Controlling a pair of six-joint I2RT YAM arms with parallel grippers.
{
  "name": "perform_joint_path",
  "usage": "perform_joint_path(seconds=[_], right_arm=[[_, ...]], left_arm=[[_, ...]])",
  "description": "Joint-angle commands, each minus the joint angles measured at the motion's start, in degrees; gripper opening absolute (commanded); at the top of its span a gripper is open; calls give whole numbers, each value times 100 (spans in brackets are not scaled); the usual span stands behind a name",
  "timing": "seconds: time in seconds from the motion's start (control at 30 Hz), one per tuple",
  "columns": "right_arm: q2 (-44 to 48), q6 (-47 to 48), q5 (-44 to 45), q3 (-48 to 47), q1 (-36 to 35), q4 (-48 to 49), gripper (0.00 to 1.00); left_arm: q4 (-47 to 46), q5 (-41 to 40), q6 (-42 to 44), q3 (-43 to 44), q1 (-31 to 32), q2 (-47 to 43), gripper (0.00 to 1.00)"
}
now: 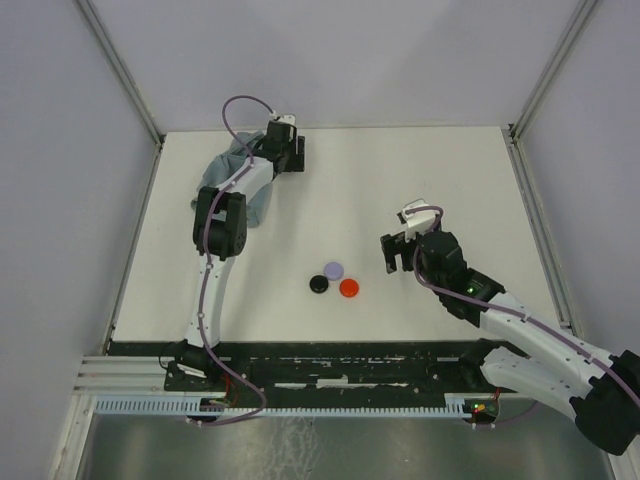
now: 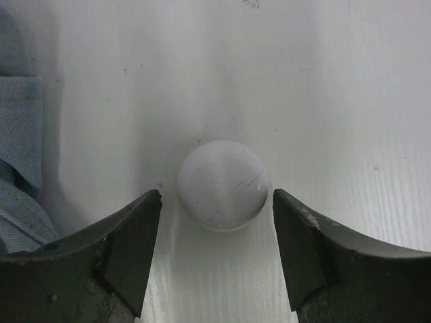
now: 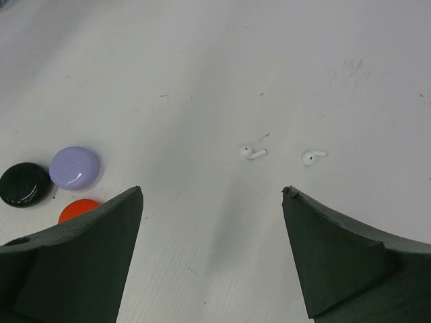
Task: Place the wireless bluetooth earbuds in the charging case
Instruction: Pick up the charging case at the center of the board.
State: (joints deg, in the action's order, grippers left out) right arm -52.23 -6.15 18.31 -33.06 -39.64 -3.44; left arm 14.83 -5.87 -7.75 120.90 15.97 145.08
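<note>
Two white earbuds lie apart on the white table, a little ahead of my right gripper. That gripper is open and holds nothing. Toward the far side of the table, a little left of the middle, my left gripper is open. Its fingertips stand on either side of a closed white round case with a thin seam, and a gap shows on each side. In the top view the gripper hides this case, and the earbuds are too small to make out.
Three round discs lie together mid-table: lavender, black and red, left of my right gripper. A blue-grey denim cloth lies bunched beside the left gripper. Walls enclose the table.
</note>
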Motion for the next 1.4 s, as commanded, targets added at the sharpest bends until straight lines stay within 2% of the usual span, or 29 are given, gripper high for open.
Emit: perform_joint_path(seconds=[0.0, 0.2, 0.37, 0.47, 0.63, 0.83, 0.97, 1.1, 1.23, 1.37], right_arm=[[-53, 12, 117, -60, 24, 231, 93], [-136, 3, 90, -86, 25, 234, 93], [-231, -13, -24, -119, 16, 232, 93], [-319, -50, -223, -131, 25, 280, 93], [-551, -181, -597, -153, 26, 422, 93], [-721, -196, -994, -238, 66, 506, 93], [-708, 72, -1383, -227, 77, 629, 93], [-646, 528, -1841, -95, 79, 1007, 92], [-589, 1484, -2797, -19, 76, 1280, 91], [-463, 2498, -3359, -119, 79, 1232, 91]], left_arm=[[-146, 305, 75, 337, -83, 99, 71], [-144, 483, 183, 226, -94, 16, 59], [-167, 899, 54, -255, -86, -323, 47], [-323, 1169, -96, -837, -42, -832, 47], [-773, 1557, -390, -2296, 82, -1887, 46], [-871, 2218, -764, -3522, 258, -2965, 45], [-759, 2830, -828, -4056, 334, -3483, 46], [-196, 3471, -798, -4150, 432, -3842, 45], [509, 3788, -514, -4129, 597, -4225, 46], [1059, 4129, -385, -4084, 740, -4552, 46]])
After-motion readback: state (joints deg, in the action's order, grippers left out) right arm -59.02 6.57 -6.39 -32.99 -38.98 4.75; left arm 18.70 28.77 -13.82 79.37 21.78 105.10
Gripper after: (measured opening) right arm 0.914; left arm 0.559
